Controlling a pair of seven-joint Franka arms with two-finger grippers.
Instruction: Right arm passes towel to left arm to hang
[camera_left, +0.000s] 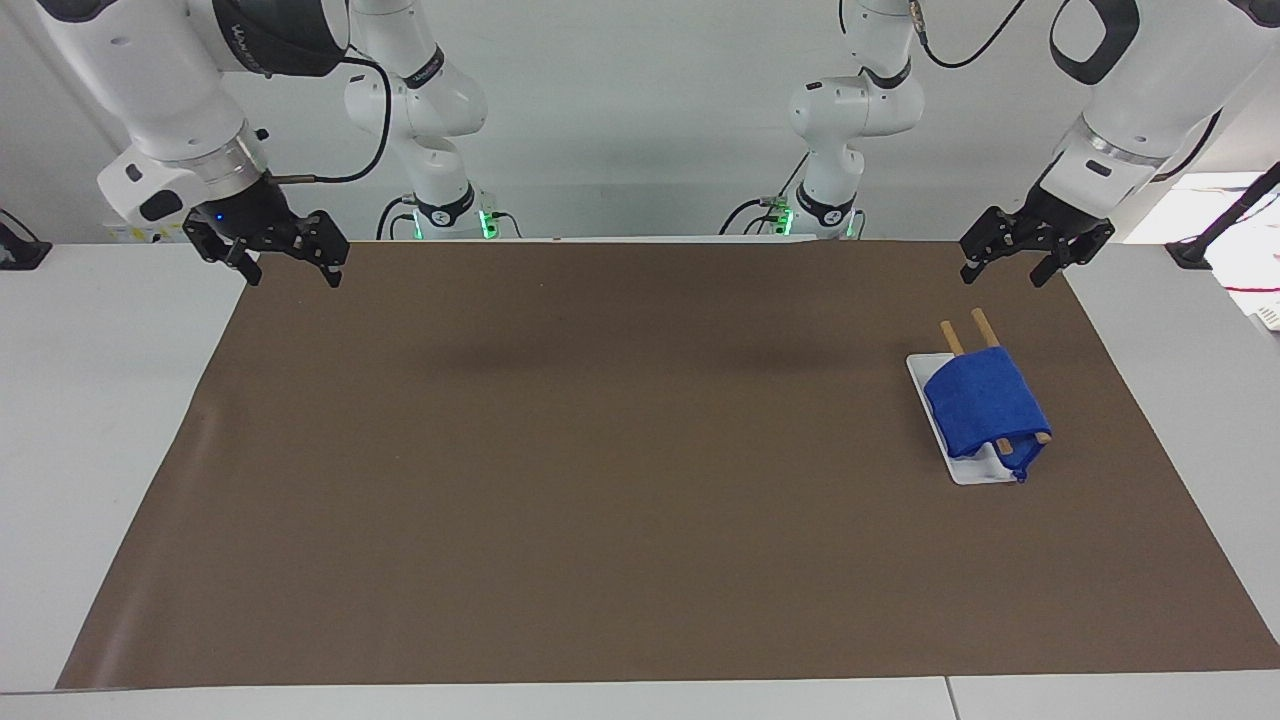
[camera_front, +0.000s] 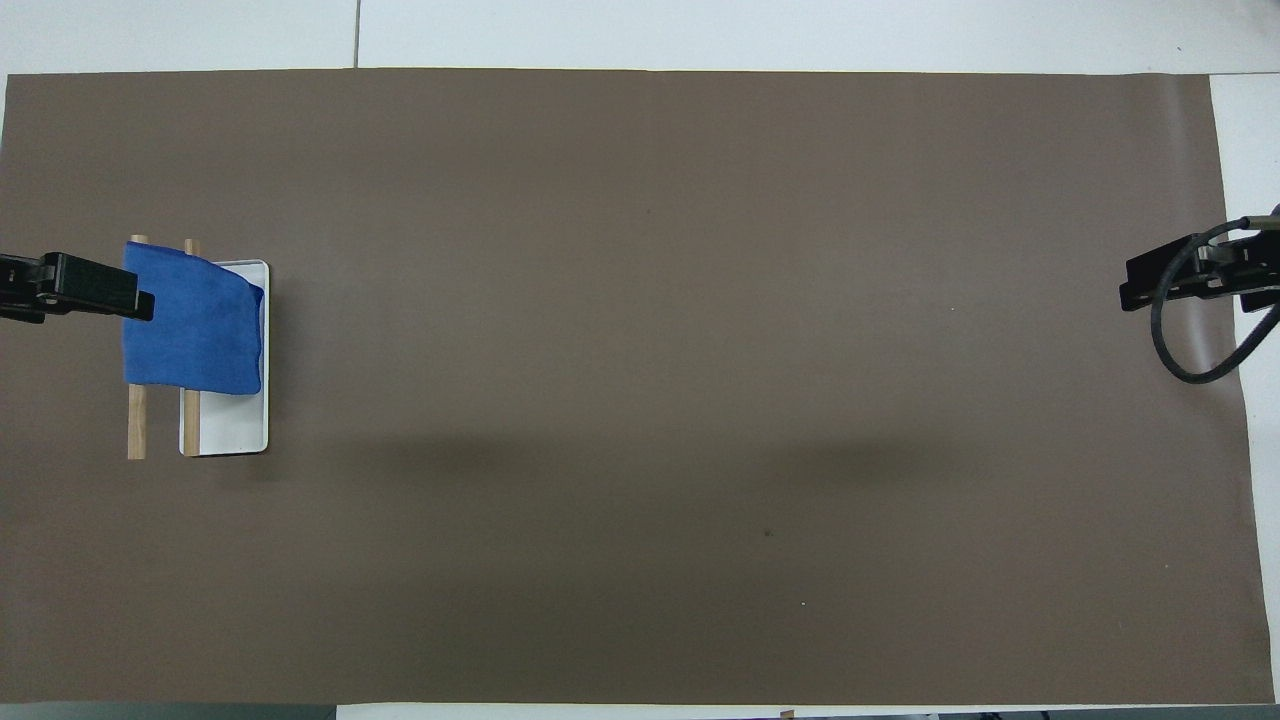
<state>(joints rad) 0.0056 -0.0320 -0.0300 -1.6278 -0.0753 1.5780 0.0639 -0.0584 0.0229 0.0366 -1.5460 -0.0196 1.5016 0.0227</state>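
The blue towel hangs folded over the two wooden rods of a small rack with a white base, at the left arm's end of the mat. Its cord corner dangles at the rack's end farthest from the robots. My left gripper is open and empty, raised over the mat's end and clear of the towel. Over the mat at the right arm's end, my right gripper waits open and empty, its blue light showing.
A brown mat covers most of the white table. A black cable loops from the right wrist. The two arm bases stand at the table's edge by the robots.
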